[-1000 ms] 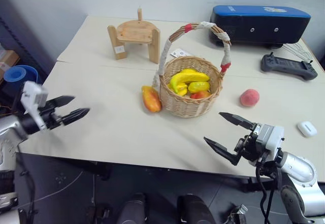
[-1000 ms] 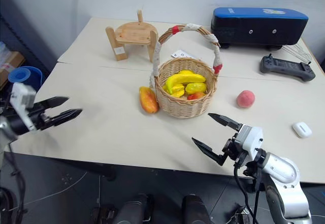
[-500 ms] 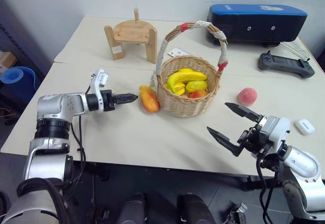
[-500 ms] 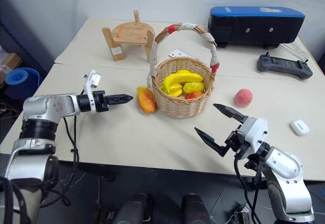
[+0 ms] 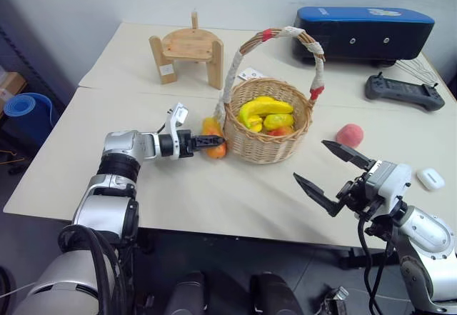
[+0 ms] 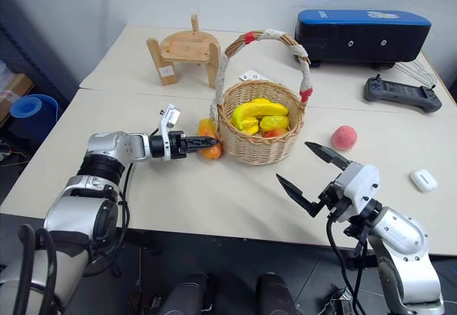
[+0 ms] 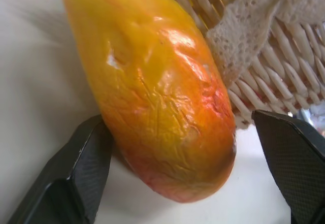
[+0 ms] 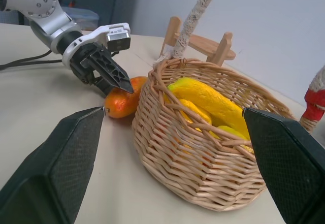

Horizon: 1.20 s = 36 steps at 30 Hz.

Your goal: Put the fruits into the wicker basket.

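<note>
My L gripper (image 7: 183, 168), jaws apart round oval orange-red mango (image 7: 157, 92); R gripper (image 5: 330, 171) wide open, empty. Mango touches tan woven wicker basket (image 5: 268, 147), so closing could nudge it or slip off.

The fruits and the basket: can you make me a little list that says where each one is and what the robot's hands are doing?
In basket: yellow curved banana and other yellow and red fruits inside the round tan wicker basket
Beside basket: oval orange-red mango, lying against its wall
Farther off: round pink peach, alone on the table
Left gripper: open, fingers on both sides of the mango
Right gripper: open, holding nothing
</note>
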Each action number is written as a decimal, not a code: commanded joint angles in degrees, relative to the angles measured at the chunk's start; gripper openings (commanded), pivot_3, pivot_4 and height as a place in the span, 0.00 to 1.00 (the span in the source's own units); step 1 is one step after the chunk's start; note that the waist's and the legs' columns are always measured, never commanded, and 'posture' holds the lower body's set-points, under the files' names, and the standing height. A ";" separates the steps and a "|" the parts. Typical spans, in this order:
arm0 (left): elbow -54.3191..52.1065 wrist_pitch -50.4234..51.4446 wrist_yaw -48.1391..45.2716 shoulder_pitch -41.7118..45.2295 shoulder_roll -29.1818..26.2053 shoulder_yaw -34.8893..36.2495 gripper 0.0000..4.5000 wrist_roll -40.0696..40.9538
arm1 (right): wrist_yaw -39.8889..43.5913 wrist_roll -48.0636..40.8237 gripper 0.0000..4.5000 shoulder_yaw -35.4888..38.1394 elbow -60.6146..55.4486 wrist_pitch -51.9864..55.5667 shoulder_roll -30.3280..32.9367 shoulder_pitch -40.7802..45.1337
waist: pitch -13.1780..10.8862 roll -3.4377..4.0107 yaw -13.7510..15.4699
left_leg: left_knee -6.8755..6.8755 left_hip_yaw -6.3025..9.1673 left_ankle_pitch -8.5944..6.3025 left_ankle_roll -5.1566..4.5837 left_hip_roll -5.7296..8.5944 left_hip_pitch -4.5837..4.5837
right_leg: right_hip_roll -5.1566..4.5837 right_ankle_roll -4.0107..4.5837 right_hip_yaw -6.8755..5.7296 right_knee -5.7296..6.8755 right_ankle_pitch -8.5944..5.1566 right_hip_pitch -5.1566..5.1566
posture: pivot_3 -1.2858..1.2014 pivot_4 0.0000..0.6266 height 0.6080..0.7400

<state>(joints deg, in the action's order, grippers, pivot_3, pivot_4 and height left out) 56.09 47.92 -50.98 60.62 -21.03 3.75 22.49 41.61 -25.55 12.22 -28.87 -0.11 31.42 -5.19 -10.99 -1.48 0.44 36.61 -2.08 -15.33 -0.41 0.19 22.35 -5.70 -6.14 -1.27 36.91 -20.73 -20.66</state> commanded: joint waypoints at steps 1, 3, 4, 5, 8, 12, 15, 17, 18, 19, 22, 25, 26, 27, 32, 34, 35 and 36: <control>1.78 -0.73 0.18 0.44 0.67 0.63 0.72 -1.21 | -1.04 -0.05 1.00 1.26 -3.07 -1.28 -0.28 -0.30 | 0.00 0.00 0.23 | 0.03 0.00 -0.01 -0.01 0.00 0.00 | 0.01 -0.01 0.00 0.00 0.01 0.01 | 0.52 0.24 1.00; 1.66 -0.47 -0.89 0.24 0.02 0.66 0.62 -1.54 | -1.19 0.00 1.00 1.18 -3.37 -1.23 -0.42 -0.56 | 0.00 0.00 0.23 | 0.05 -0.01 -0.02 -0.03 0.00 0.02 | 0.01 -0.03 0.00 -0.01 0.02 0.00 | 0.52 0.24 1.00; 1.29 -0.47 -1.41 -0.14 -0.71 0.54 0.61 -1.81 | -1.21 0.00 1.00 1.16 -3.43 -1.31 -0.50 -0.81 | 0.00 0.00 0.22 | 0.05 -0.02 -0.03 -0.03 0.00 0.02 | 0.02 -0.03 0.00 -0.01 0.02 0.00 | 0.52 0.24 1.00; 0.95 -0.45 -1.65 -0.52 -1.37 0.62 0.61 -1.98 | -1.22 -0.03 1.00 1.16 -3.42 -1.43 -0.57 -1.05 | 0.00 0.00 0.21 | 0.05 -0.02 -0.03 -0.03 0.00 0.02 | 0.03 -0.03 -0.01 -0.01 0.02 -0.01 | 0.52 0.24 1.00; -2.97 -2.14 -4.58 -2.81 -3.19 2.57 0.61 -0.27 | -1.26 0.16 1.00 0.60 -3.25 -1.69 -0.91 -1.34 | 0.00 0.00 -0.55 | 0.04 -0.04 -0.04 0.00 -0.03 0.01 | 0.07 -0.03 -0.01 0.00 0.02 -0.02 | 0.52 0.24 1.00; -12.17 -3.31 -9.58 -9.53 -9.95 0.77 0.61 -1.59 | -1.12 -0.02 1.00 0.51 -3.32 -1.75 -0.88 -1.43 | 0.00 0.00 -1.49 | -0.04 -0.08 -0.03 0.08 -0.13 0.00 | 0.12 -0.01 0.04 0.03 0.01 -0.09 | 0.52 0.24 1.00; -23.47 -7.21 -15.49 -16.47 -17.33 -2.31 0.61 -3.24 | -0.72 -0.51 1.00 1.09 -3.54 -2.08 -0.66 -2.61 | 0.00 0.00 -2.06 | -0.10 -0.07 -0.05 0.11 -0.18 -0.03 | 0.07 0.02 0.13 0.02 0.00 -0.09 | 0.52 0.24 1.00; -32.33 -10.53 -20.78 -19.93 -20.54 0.46 0.61 0.55 | -0.55 -1.13 1.00 1.51 -3.84 -1.97 -0.43 -3.30 | 0.00 0.01 -2.05 | -0.16 -0.08 -0.06 0.13 -0.19 -0.06 | 0.05 0.05 0.16 -0.01 -0.01 -0.08 | 0.52 0.24 1.00; -36.88 -12.09 -23.37 -21.14 -21.49 2.06 0.61 2.94 | -0.60 -1.71 1.00 1.96 -3.95 -1.66 -0.24 -3.31 | 0.00 0.00 -1.99 | -0.21 -0.07 -0.06 0.13 -0.19 -0.05 | 0.02 0.06 0.18 -0.02 -0.02 -0.08 | 0.52 0.24 1.00; -41.32 -12.42 -25.24 -21.94 -22.03 3.03 0.61 5.15 | -1.22 -2.85 1.00 2.83 -4.02 -1.15 -0.43 -3.11 | 0.00 0.00 -1.74 | -0.21 -0.07 -0.07 0.12 -0.20 -0.04 | -0.02 0.07 0.18 -0.06 -0.02 -0.07 | 0.52 0.24 1.00; -52.63 -5.51 -27.68 -21.02 -22.85 2.16 0.61 11.62 | -3.87 -6.83 1.00 6.60 -3.91 0.36 -0.91 -1.76 | -0.01 -0.01 -0.49 | -0.14 0.04 -0.11 0.02 -0.13 0.03 | -0.25 0.11 0.09 -0.22 0.01 0.00 | 0.52 0.24 1.00; -57.47 -3.91 -24.52 -15.81 -19.19 -2.16 0.61 11.71 | -3.27 -7.98 1.00 10.63 -1.63 1.15 1.43 -0.85 | 0.00 0.01 0.07 | -0.15 0.10 -0.13 -0.06 0.00 -0.03 | -0.41 0.08 0.02 -0.38 0.05 0.17 | 0.52 0.24 1.00; -57.26 -2.63 -22.87 -13.38 -17.68 -4.38 0.61 10.60 | -3.26 -8.27 1.00 11.59 -0.93 1.48 1.89 -0.58 | 0.00 0.00 0.40 | -0.15 0.10 -0.16 -0.17 0.05 -0.03 | -0.45 0.05 0.02 -0.40 0.06 0.19 | 0.52 0.24 1.00; -56.12 -1.68 -20.42 -10.63 -15.36 -6.47 0.61 9.12 | -3.09 -8.76 1.00 12.18 -0.53 1.94 2.28 -0.49 | 0.00 0.00 0.47 | -0.15 0.08 -0.15 -0.30 0.08 -0.02 | -0.45 0.00 0.01 -0.43 0.09 0.22 | 0.52 0.24 1.00; -46.27 3.83 -9.23 0.34 -3.24 -9.11 0.61 7.23 | -2.02 -10.53 1.00 11.21 -1.90 4.29 2.20 -2.22 | 0.00 0.00 0.62 | -0.13 0.02 -0.09 -0.37 0.10 0.06 | -0.22 -0.14 0.04 -0.46 0.16 0.16 | 0.52 0.24 1.00; -42.33 2.07 -6.64 2.06 -0.12 -9.88 0.61 5.41 | -2.15 -9.93 1.00 10.70 -2.56 3.90 1.41 -3.23 | 0.00 0.01 0.34 | -0.13 -0.07 -0.06 -0.31 0.04 0.06 | -0.09 -0.15 0.11 -0.41 0.16 0.10 | 0.52 0.24 1.00; -39.41 -0.34 -3.41 2.91 1.60 -9.68 0.61 3.35 | -2.48 -9.56 1.00 10.41 -3.06 3.66 0.93 -3.77 | 0.00 0.01 0.17 | -0.13 -0.09 -0.04 -0.29 0.00 0.06 | -0.03 -0.16 0.12 -0.40 0.16 0.10 | 0.52 0.24 1.00; -36.47 -1.68 -0.81 3.93 3.35 -9.10 0.61 2.20 | -3.08 -9.20 1.00 10.00 -3.72 3.57 0.34 -4.21 | 0.00 0.00 0.00 | -0.13 -0.10 -0.03 -0.27 -0.02 0.06 | 0.01 -0.15 0.11 -0.40 0.16 0.09 | 0.52 0.24 1.00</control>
<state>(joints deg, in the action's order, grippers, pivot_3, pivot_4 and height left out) 16.82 48.89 -55.42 63.02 -18.48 -6.27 26.63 39.13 -34.61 22.23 -29.36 4.25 32.31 -9.12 -11.00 -1.47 0.44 36.48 -2.19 -15.36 -0.67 0.16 22.41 -5.68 -6.30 -1.17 36.51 -20.57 -20.58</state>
